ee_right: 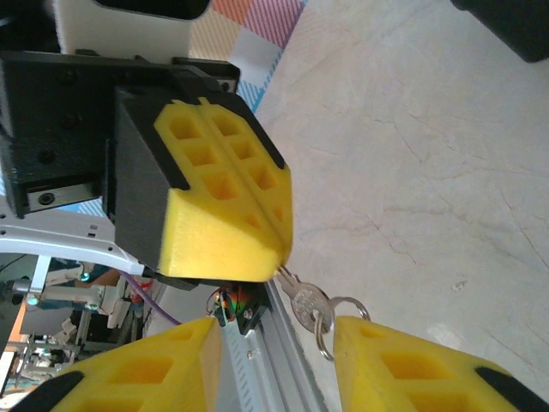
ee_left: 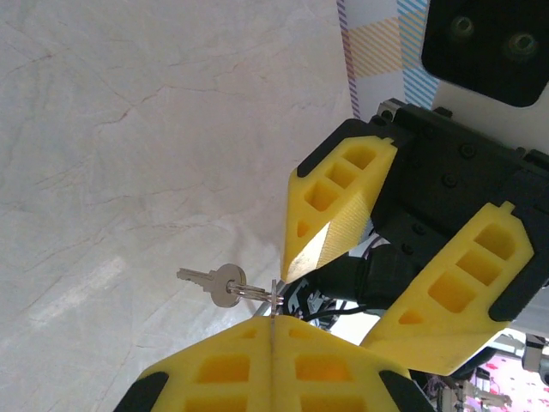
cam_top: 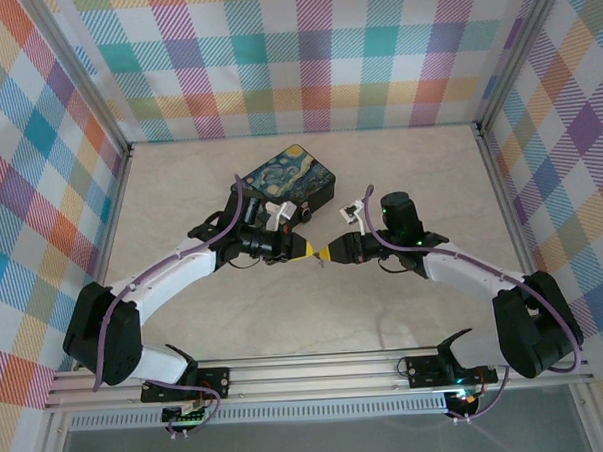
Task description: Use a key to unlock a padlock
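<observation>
The box sits on the table, behind the two grippers and nearer the back wall. In front of it, near the middle of the table, the left gripper and the right gripper meet tip to tip. The key sticks out at the left gripper's tip, just beside the right gripper's fingers.

White left arm and white right arm reach inward, tips nearly meeting. The left yellow-fingered tool is clamped on the small silvery metal key; the right yellow-fingered tool has its fingers spread apart.
</observation>
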Tool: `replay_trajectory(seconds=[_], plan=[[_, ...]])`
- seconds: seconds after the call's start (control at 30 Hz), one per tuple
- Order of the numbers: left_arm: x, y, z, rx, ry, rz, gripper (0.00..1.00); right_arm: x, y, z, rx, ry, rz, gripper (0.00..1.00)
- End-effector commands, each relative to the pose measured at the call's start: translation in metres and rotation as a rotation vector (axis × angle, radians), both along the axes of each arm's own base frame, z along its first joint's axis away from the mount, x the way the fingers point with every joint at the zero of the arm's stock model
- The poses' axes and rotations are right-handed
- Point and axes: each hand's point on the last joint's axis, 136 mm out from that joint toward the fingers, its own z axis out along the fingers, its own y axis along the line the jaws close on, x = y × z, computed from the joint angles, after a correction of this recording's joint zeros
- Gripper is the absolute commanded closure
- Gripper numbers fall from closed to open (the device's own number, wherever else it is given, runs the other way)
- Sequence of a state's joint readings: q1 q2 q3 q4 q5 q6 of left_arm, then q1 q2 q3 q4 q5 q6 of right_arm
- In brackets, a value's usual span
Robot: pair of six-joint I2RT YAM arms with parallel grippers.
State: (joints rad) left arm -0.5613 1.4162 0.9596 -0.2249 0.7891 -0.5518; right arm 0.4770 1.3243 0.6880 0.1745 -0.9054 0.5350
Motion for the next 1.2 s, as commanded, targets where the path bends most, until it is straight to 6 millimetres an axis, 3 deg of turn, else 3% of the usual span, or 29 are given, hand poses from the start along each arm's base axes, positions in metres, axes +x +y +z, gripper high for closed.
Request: replay_trajectory(seconds=[0.0, 0.9, 1.17], plan=[[0.000, -0.004, 0.024, -0.067, -0.078, -0.038, 1.00, -0.006, 0.000, 0.019, 0.060, -0.076, 0.038, 0.62], [-0.004, -0.003, 0.036, -0.080, -0.105, -0.054, 1.00, 0.016, -0.004, -0.008, -0.023, -0.013, -0.064, 0.64], [-0.005, -0.003, 0.038, -0.088, -0.106, -0.055, 1.00, 0.020, 0.000, 0.001, 0.043, 0.015, -0.046, 0.65]])
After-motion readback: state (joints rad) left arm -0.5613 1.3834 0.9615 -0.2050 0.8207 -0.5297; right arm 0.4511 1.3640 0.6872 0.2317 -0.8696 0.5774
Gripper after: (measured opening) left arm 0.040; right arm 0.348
